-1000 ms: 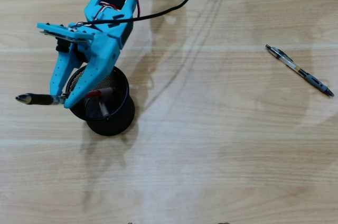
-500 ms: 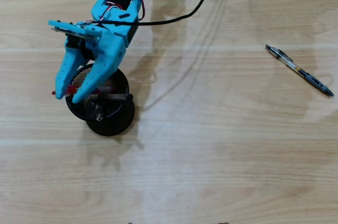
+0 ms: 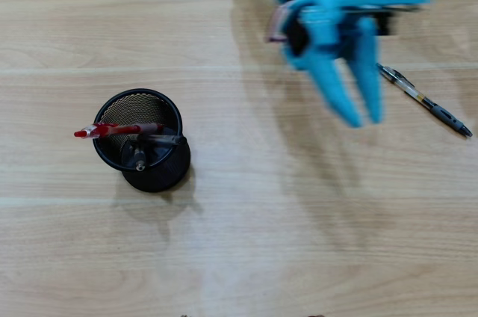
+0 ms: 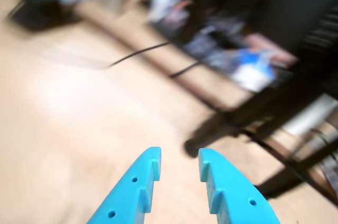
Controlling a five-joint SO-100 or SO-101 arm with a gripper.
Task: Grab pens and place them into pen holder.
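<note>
In the overhead view the black mesh pen holder [image 3: 142, 171] stands at the left with pens in it: a red and white pen [image 3: 112, 130] leans over its left rim and dark ones [image 3: 166, 138] lie inside. One black-and-clear pen [image 3: 427, 101] lies on the table at the right. My blue gripper [image 3: 363, 118] is blurred, open and empty, hovering just left of that pen. The wrist view shows the two blue fingertips [image 4: 153, 159] apart with nothing between them [image 4: 179, 156].
The wooden table [image 3: 261, 242] fills the overhead view. The arm's base and black cable sit at the top edge. The wrist view shows blurred clutter and dark furniture legs [image 4: 248, 118] beyond the table edge.
The gripper let a pen go into the holder, then swung fast from the holder at the left across to the right, near the lone pen. The holder now stands uncovered.
</note>
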